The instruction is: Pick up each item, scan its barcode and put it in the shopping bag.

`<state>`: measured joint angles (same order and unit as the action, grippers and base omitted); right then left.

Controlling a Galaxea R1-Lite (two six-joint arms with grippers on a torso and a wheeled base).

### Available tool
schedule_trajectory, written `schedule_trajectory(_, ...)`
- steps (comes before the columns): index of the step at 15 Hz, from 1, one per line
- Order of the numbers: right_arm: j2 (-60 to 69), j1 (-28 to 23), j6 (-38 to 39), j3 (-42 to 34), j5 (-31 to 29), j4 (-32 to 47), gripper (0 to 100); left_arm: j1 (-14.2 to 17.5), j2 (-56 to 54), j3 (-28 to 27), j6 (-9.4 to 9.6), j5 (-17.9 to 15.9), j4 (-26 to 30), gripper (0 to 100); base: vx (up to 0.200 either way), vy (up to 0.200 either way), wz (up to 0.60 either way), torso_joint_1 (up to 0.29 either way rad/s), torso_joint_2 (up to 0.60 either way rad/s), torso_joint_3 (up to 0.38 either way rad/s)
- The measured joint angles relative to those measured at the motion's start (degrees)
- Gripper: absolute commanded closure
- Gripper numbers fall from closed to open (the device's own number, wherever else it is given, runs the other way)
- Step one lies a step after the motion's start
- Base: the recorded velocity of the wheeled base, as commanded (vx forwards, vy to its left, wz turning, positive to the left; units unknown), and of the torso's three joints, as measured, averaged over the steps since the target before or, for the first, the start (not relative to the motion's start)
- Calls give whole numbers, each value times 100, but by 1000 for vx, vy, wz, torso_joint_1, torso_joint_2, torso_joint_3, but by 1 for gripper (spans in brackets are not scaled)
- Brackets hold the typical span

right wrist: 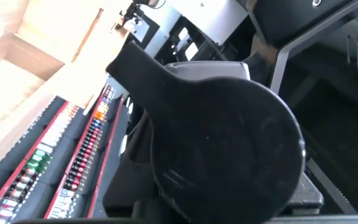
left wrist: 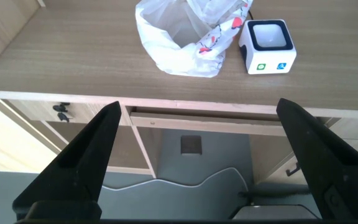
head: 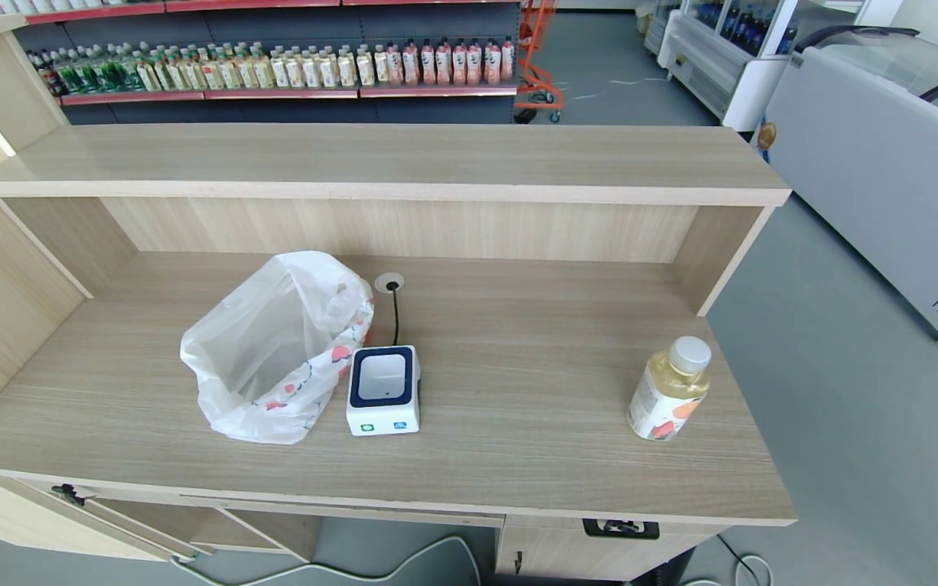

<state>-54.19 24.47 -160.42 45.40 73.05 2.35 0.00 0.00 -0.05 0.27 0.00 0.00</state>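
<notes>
Matt wood-grain counter (head: 534,366); thin translucent plastic bag (head: 273,350); glossy plastic scanner (head: 383,391); clear plastic bottle (head: 668,395).

Your left gripper (left wrist: 199,106) hangs low, its jaws spread wide and empty, pointed forward and slightly down.

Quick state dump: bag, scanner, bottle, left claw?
shopping bag: mouth open, slumped on the counter, nothing visible inside.
scanner: window up, cabled, beside the bag.
bottle: upright, cap on, near the counter's right end.
left claw: open, empty, off the counter's front edge.
</notes>
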Motion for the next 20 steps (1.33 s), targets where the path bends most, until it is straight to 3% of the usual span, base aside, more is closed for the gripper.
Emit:
schedule_trajectory(3, -50, -96, 122, 101, -44, 2, 100, 0, 0, 2, 0, 0, 0, 0, 0, 0, 0, 0, 0, 0)
schedule_trajectory(4, -105, -278, 625, 306, -172, -4, 100, 0, 0, 2, 0, 0, 0, 0, 0, 0, 0, 0, 0, 0)
schedule_trajectory(5, -146, -512, 1515, 529, -473, -9, 100, 0, 0, 2, 0, 0, 0, 0, 0, 0, 0, 0, 0, 0)
schedule_trajectory(7, -165, -1014, 4286, 895, -1743, -12, 100, 0, 0, 5, 0, 0, 0, 0, 0, 0, 0, 0, 0, 0)
schedule_trajectory(8, -122, -1161, 5578, 992, -2452, 5, 100, 0, 0, 5, -2, 0, 0, 0, 0, 0, 0, 0, 0, 0)
schedule_trajectory(10, 20, -1301, 7689, 984, -3273, 352, 100, 0, 0, 5, 0, 0, 0, 0, 0, 0, 0, 0, 0, 0)
schedule_trajectory(12, 107, -1342, 9295, 940, -3519, 653, 100, 0, 0, 5, 0, 0, 0, 0, 0, 0, 0, 0, 0, 0)
schedule_trajectory(18, -91, -1329, 16194, 727, -3992, 528, 100, 0, 0, 0, 0, 0, 0, 0, 0, 0, 0, 0, 0, 0)
schedule_trajectory(20, -229, -1395, 17792, 391, -4150, 347, 100, 0, 0, 0, -2, 0, 0, 0, 0, 0, 0, 0, 0, 0)
